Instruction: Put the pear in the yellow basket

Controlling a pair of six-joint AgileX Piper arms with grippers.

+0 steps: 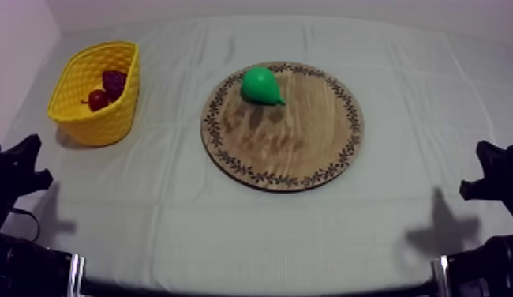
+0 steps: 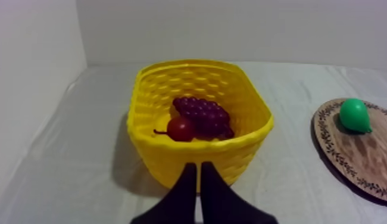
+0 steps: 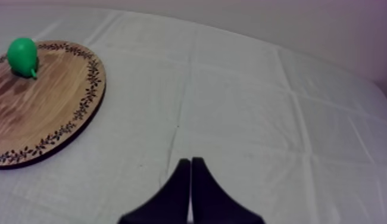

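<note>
One green pear (image 1: 261,85) lies on the far part of the round wooden board (image 1: 291,154), mid-table. Around it we see creased grey-white cloth (image 1: 228,229) running to a pale wall (image 2: 231,30). Far left, the yellow basket (image 1: 102,126) holds grapes (image 1: 114,80) and a small red fruit (image 1: 98,99). Our left gripper (image 2: 199,167) and right gripper (image 3: 190,162) have their fingers pressed together, holding nothing.

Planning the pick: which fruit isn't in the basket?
The green pear, on the wooden board; the grapes and small red fruit lie in the yellow basket.
</note>
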